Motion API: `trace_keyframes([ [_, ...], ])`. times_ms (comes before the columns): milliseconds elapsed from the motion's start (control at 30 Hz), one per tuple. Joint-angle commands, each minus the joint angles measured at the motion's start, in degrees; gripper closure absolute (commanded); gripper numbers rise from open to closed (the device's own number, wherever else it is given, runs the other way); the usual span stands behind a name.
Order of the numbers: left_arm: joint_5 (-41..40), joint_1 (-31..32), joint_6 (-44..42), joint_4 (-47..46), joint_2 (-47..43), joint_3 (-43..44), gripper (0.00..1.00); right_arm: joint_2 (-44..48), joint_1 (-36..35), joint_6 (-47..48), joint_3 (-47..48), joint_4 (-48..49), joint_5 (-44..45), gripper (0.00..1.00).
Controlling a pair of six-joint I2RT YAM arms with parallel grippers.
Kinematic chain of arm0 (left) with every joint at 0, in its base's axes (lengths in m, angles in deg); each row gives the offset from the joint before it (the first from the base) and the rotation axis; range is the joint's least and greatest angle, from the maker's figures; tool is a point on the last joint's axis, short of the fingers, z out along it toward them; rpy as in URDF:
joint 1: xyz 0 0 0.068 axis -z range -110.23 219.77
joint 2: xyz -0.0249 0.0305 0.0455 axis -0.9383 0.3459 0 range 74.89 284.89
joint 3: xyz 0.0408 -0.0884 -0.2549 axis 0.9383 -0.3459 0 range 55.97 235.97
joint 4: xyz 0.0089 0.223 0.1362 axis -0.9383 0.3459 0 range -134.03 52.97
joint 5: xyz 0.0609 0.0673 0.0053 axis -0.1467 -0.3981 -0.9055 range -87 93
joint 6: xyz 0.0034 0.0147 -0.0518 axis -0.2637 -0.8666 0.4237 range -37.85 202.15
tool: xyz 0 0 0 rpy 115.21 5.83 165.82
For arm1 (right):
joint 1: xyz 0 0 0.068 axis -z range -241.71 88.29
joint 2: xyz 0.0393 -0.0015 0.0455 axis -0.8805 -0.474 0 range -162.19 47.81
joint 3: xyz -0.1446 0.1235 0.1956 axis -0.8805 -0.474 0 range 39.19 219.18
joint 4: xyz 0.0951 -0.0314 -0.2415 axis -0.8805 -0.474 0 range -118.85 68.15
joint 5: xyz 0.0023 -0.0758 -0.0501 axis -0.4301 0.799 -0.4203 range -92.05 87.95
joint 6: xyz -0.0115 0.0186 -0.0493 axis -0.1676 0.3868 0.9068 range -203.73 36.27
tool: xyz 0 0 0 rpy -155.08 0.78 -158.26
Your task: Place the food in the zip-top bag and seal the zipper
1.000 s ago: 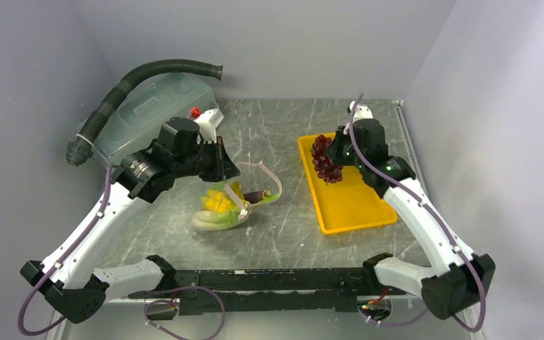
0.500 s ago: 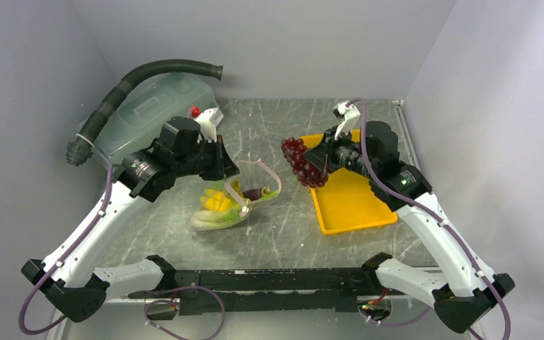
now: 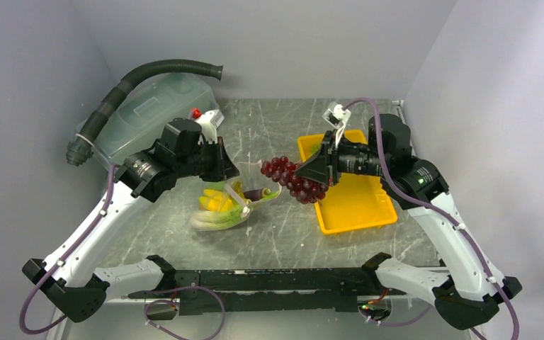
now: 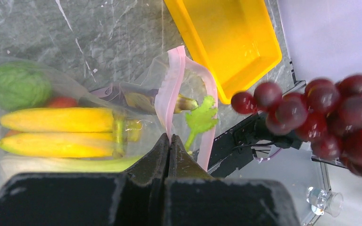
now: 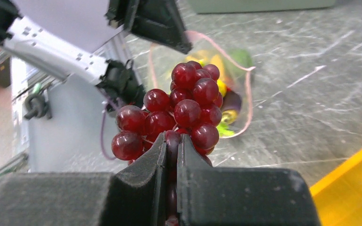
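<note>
The grey desk [image 3: 283,234] carried a yellow tray [image 3: 354,202] on the right. Left of it lay the zip-top bag [image 4: 82,87], with yellow vegetables [image 4: 56,120] and other food inside. The left jaws were clamped on its zipper [image 4: 172,84]. The right jaws gripped the grapes [image 3: 294,180] between the tray and the bag's mouth.
</note>
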State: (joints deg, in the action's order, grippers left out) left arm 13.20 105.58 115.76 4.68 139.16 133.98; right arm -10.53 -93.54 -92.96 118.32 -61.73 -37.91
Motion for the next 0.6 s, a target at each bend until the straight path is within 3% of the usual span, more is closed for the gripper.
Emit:
trace_keyframes([
  [0,0.0,-0.3,-0.5,-2.0,-0.8,-0.3,1.0,-2.5,-1.8,2.4,3.9,-3.1,-8.9,1.0],
  [567,5.1,-0.1,-2.2,-3.4,-2.6,-3.9,1.0,-17.9,-8.8,4.6,14.8,-12.6,-5.1,1.0],
])
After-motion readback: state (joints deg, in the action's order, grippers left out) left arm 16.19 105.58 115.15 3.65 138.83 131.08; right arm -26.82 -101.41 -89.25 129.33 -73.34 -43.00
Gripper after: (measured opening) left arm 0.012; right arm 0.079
